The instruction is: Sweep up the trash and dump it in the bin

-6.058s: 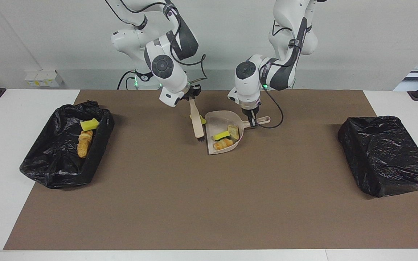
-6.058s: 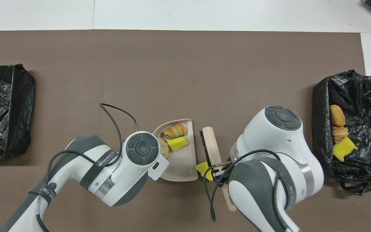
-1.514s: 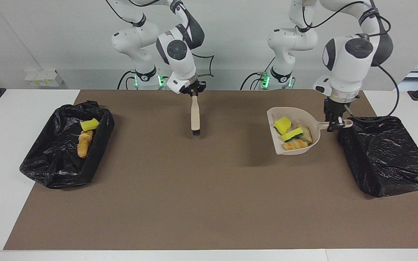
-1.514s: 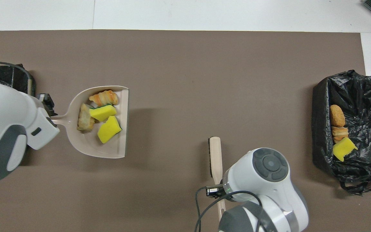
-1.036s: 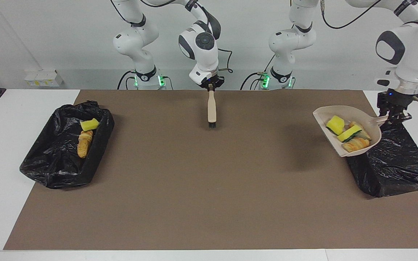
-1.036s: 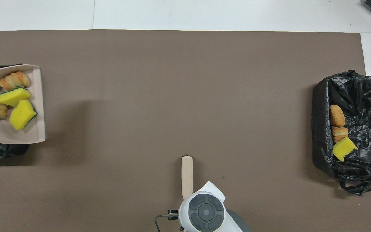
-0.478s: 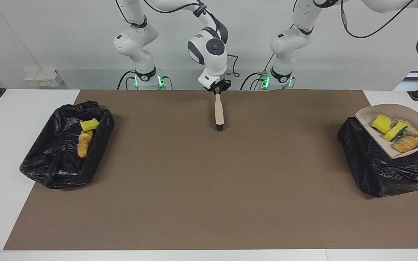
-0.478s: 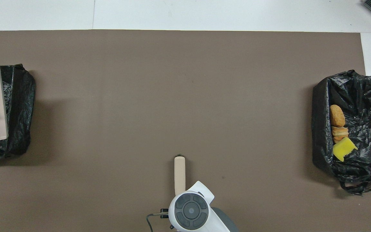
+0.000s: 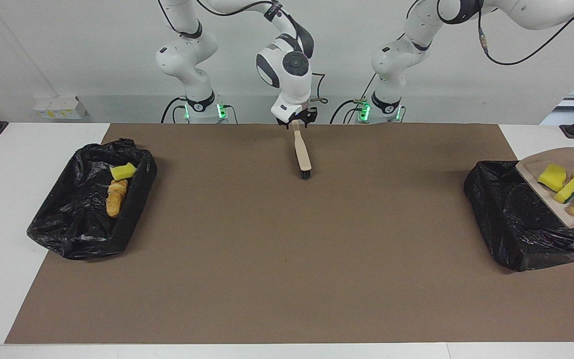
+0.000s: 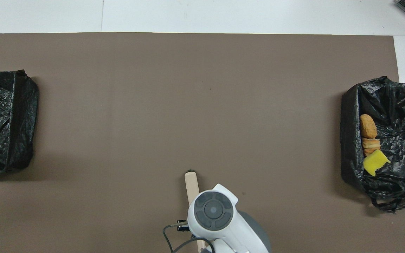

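Where bins (image 9: 87, 199) sit, brown mat (image 9: 287, 249).

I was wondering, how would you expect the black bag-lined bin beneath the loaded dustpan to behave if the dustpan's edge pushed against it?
The bin would probably give: its black liner looks thin, crinkled and loose, so it should dent rather than resist. It holds no visible trash, so it may be light and slide on the brown mat. The dustpan looks rigid by comparison.
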